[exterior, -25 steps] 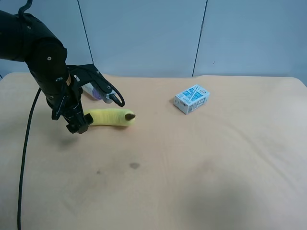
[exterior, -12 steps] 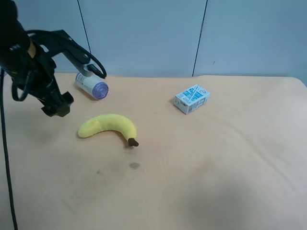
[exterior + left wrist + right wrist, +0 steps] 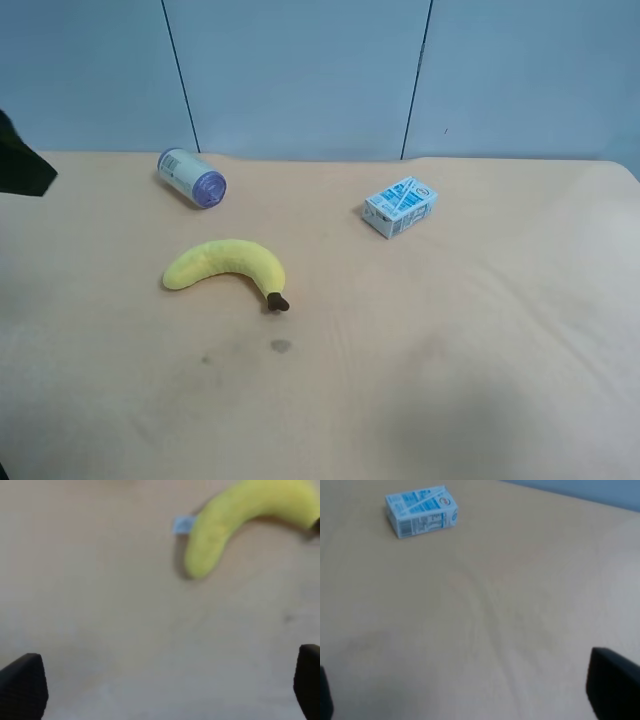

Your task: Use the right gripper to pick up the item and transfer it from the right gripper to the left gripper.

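A pale tan table fills most of the exterior high view, matte and lightly marked, with a small dark spot on it just below the banana's stem. Behind its far edge stands a grey-blue panelled wall split by two thin dark seams.

Three loose things lie on the table, one of each. The item, a curved yellow plush banana with a dark brown stem tip, lies flat toward the view's left of centre, touching nothing. One purple-lidded can lies on its side beyond it, near the far edge. One blue-and-white carton lies well apart to the view's right.

At the exterior high view's left edge only a dark sliver of an arm shows, clear of the banana.

In the left wrist view the left gripper has its jaws wide apart with nothing between them; the banana lies ahead on the table, its small white tag beside it. In the right wrist view the right gripper also seems spread and empty, though only the finger edges show, with the carton lying ahead.
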### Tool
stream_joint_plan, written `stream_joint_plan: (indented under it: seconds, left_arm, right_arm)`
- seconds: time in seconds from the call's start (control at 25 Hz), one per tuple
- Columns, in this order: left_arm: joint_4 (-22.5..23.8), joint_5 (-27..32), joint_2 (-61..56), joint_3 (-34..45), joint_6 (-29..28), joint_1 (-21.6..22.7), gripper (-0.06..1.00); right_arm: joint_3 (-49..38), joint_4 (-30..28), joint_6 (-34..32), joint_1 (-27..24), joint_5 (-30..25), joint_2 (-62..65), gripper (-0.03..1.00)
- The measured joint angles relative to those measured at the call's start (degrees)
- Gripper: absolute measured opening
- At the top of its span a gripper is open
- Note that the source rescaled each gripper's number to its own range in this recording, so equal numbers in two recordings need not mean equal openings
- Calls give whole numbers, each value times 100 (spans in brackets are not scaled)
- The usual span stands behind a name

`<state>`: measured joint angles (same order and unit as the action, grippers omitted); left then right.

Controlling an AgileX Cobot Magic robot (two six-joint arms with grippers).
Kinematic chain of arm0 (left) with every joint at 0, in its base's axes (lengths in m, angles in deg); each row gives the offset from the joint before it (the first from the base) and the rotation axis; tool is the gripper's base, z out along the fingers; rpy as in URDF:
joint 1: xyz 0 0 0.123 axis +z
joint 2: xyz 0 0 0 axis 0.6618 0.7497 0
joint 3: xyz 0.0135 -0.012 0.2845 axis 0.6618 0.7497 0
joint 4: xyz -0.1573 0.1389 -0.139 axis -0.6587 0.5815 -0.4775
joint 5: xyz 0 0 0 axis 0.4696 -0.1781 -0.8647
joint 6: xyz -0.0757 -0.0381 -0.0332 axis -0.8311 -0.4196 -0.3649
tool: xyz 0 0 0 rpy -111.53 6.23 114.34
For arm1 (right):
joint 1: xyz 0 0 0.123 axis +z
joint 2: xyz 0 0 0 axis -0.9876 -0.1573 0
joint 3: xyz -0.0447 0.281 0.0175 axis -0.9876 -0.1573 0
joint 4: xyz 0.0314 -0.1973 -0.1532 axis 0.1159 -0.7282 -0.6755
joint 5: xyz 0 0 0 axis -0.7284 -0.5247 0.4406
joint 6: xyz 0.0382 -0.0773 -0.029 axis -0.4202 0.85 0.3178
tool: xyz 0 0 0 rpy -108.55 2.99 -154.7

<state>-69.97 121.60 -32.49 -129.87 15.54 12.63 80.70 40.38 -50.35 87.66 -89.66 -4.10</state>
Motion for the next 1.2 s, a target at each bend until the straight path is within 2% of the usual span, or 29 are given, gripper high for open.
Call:
stream_joint_plan:
  seconds: [0.16,0.64,1.0,1.2]
  left_arm:
    - [-249,81,-1058,497,-47,0,100]
    - [-312,339,-4087,2203,-619,0,100]
    - [-597,343,-5286,2740,-625,0,100]
    - [-653,130,-5355,2978,-625,0,100]
  right_arm:
    - [0,0,0,0,0,0,100]
    - [0,0,0,0,0,0,100]
    - [0,0,0,0,0,0,100]
    - [0,0,0,0,0,0,100]
